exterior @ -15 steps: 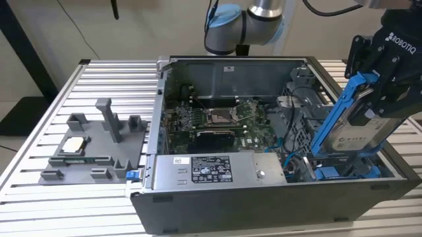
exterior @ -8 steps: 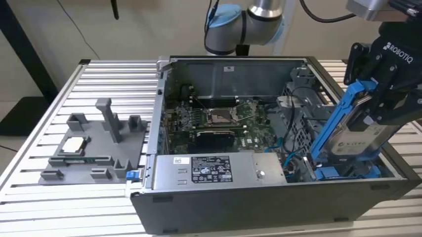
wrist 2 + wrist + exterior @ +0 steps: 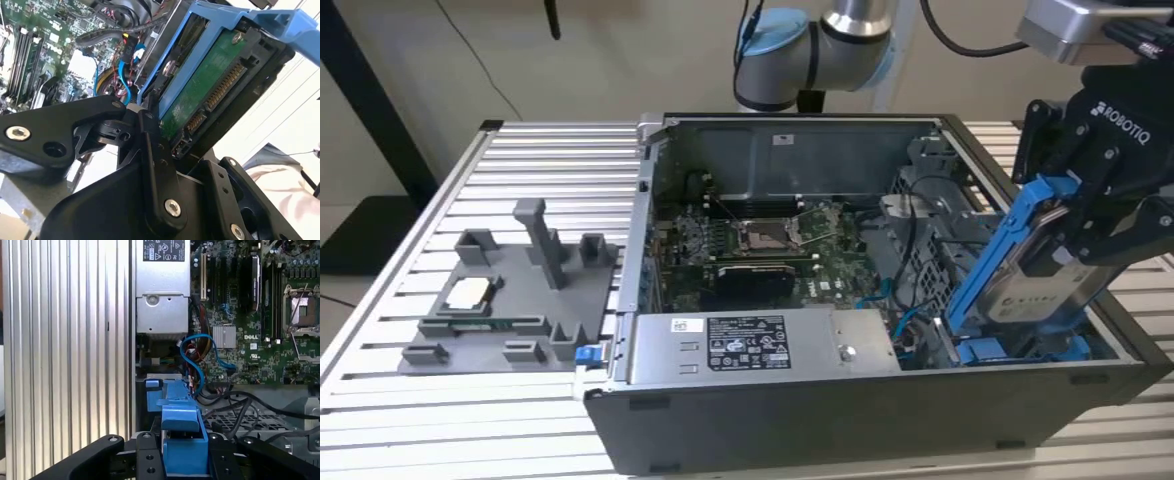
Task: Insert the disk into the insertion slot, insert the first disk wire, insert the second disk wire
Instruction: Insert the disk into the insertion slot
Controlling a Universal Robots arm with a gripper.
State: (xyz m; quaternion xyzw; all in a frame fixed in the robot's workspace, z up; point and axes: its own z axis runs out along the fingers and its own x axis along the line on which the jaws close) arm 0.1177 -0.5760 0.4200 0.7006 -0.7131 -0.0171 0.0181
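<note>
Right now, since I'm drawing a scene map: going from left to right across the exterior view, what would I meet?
Grey fixture tray → power-supply box → the disk, held by the gripper.

Print marks the pincer [image 3: 1075,245], the power-supply box [image 3: 747,345], the disk [image 3: 1034,293] and the motherboard [image 3: 245,340].

On my slatted table [image 3: 547,150], an open computer case [image 3: 854,430] with motherboard [image 3: 821,232] and power-supply box [image 3: 854,340], grey fixture [image 3: 520,295] beside.
</note>
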